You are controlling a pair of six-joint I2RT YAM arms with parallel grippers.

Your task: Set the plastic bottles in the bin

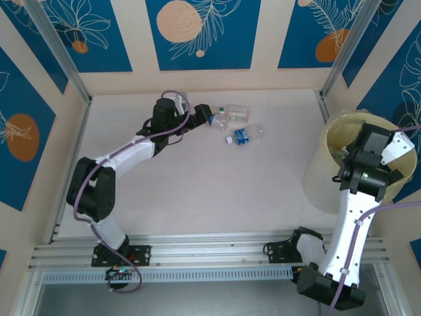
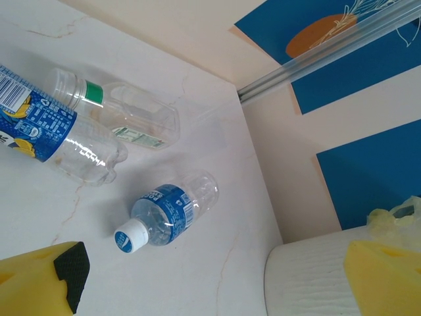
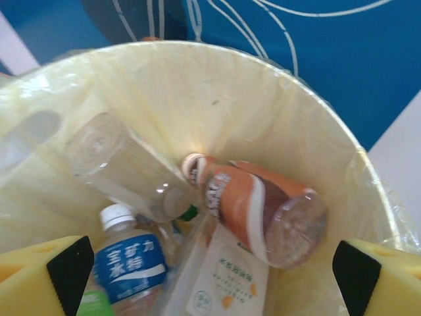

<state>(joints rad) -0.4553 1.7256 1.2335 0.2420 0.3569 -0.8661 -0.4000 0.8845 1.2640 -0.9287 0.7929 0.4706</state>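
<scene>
Right gripper point(image 3: 210, 273), jaws wide and empty, hangs over the bin point(image 1: 323, 178). Left gripper point(image 1: 205, 112), equally wide, is nearer three plastic bottles point(image 1: 218, 120) on the worktop point(image 1: 197, 184), necks toward it, just to its right, the small blue-labelled bottle point(image 2: 168, 210) farthest.

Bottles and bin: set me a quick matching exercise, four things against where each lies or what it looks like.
1 orange bottle
2 green-cap bottle
3 small blue bottle in left wrist view
4 bin

A apart on the table
B lined with a yellow bag
C in the bin
D on the table beside a bigger blue-label bottle

Pairs: 1-C, 2-D, 3-A, 4-B
</scene>
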